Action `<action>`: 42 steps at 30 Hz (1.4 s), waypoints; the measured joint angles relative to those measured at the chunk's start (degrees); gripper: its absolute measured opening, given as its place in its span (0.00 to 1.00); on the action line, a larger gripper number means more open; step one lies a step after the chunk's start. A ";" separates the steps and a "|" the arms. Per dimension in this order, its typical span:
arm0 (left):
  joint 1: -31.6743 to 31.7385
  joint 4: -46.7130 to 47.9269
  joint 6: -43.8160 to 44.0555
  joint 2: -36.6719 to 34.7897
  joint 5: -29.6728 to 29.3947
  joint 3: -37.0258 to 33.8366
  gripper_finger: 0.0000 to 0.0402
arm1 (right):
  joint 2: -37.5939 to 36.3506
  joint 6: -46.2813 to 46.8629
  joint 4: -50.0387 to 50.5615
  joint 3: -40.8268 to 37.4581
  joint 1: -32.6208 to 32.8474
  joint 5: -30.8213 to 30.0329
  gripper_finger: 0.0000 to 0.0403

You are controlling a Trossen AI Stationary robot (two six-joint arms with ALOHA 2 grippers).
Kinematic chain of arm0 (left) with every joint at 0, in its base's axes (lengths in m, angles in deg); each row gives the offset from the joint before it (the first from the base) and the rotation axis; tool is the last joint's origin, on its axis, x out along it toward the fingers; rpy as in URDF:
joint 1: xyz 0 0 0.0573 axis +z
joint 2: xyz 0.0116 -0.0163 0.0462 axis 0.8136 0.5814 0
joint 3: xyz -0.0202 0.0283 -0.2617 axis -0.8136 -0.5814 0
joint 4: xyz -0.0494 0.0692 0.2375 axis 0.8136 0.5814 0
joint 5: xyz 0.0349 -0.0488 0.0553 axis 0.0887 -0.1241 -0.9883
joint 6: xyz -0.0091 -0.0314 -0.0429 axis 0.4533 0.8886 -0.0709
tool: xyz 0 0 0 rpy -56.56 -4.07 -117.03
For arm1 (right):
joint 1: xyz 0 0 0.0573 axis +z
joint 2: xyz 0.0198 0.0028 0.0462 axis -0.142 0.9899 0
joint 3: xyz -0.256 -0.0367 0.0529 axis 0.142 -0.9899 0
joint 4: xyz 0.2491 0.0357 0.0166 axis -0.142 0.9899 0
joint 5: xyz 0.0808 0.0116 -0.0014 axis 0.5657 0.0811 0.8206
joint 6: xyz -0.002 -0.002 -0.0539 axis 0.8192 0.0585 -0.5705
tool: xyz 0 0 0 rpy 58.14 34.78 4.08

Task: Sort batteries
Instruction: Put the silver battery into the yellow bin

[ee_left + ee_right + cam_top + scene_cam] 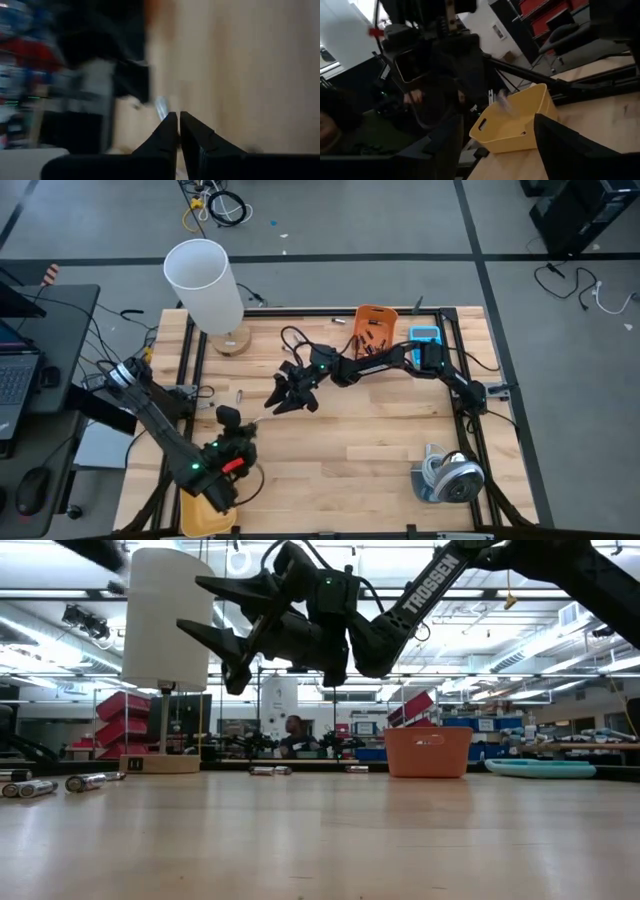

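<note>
A few silvery batteries [88, 781] lie on their sides on the table's left part; two show in the high view [238, 393]. Dark cells lie in the orange bin [375, 328]. My right gripper [285, 395] hangs open above the table's middle, holding nothing [225, 640]. In its wrist view the fingers frame the yellow bin [512, 127]. My left gripper [228, 418] is at the near left, beside the yellow bin [208, 515], fingers shut [178, 122]. A blurred silvery cell [162, 107] shows just past its tips. My left gripper is shut with its tips next to a silvery cell [162, 107]. The view is blurred, and I cannot tell whether the fingers touch it.
A white lamp [205, 280] stands on a wooden base at the far left. A blue calculator [425, 335] lies beside the orange bin. A grey-blue object [448, 478] sits at the near right. More cells [270, 770] lie far back. Bare wood spans the near middle.
</note>
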 joint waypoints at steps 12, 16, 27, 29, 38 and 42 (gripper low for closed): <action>-2.42 -2.81 10.33 -0.04 38.24 15.37 0.01 | 0.00 -0.57 0.03 0.00 0.06 0.81 0.55; -2.84 -2.31 10.16 -0.04 35.53 15.34 0.01 | 0.00 -1.66 0.05 0.00 0.11 1.85 0.54; -2.85 4.47 9.18 -0.04 28.01 15.34 0.01 | -0.11 -39.53 24.78 -0.02 5.11 -12.46 0.47; -2.86 4.51 9.18 -0.02 26.54 15.32 0.01 | -0.09 -45.49 29.54 -0.06 6.05 -21.04 0.46; -2.86 5.61 7.33 -0.02 23.46 15.30 0.01 | -0.04 -55.76 50.38 9.75 8.64 -38.44 0.46; -2.86 6.04 7.22 -0.02 20.20 14.71 0.01 | -0.04 -59.48 61.06 16.38 9.89 -40.54 0.46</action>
